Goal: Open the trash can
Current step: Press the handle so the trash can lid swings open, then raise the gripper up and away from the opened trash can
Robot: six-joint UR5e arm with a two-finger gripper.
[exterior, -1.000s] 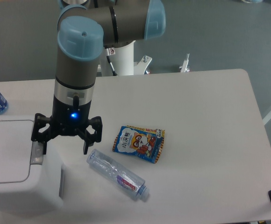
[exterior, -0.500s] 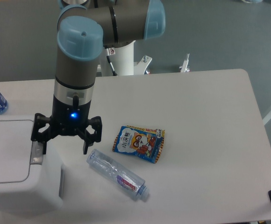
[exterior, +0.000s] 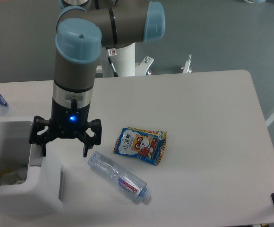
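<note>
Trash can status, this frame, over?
Two-finger gripper open, one finger at the grey push tab. Large boxy white plastic trash can open, interior showing. Clear plastic bottle and snack packet lie clear.

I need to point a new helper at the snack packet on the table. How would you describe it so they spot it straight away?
Start at the white table and find the open gripper hanging at the trash can on its left edge. Just right of it lies the snack packet, flat, with an empty clear plastic bottle below it. The packet is the only blue, printed pouch, with a cartoon animal face.
</note>
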